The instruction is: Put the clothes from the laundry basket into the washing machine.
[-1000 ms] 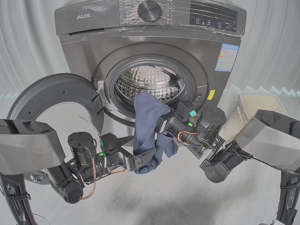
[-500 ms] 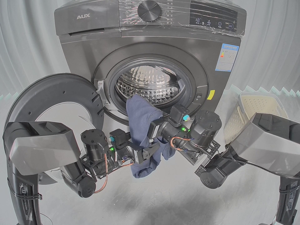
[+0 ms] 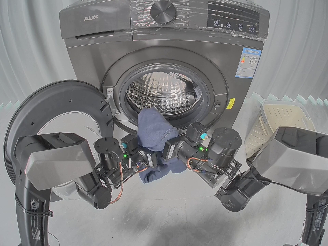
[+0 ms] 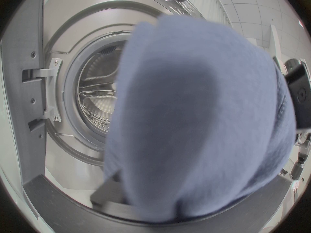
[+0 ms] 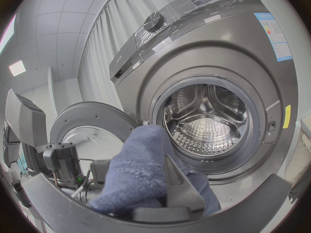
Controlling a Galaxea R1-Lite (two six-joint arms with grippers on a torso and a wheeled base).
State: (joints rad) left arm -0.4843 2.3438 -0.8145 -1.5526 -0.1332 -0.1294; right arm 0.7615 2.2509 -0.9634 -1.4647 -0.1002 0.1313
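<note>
Blue garment (image 3: 155, 130) wrapped over right pincer (image 5: 155, 182), one finger hidden.

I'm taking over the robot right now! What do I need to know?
Right gripper: shut on the blue garment, held up just below the washing machine opening, door open.
Left gripper: tucked into the garment's lower folds.
Done: garment is out of the laundry basket on the robot's right; no clothes show in its visible part.
Left: push the garment into the drum, which looks empty, then release.
</note>
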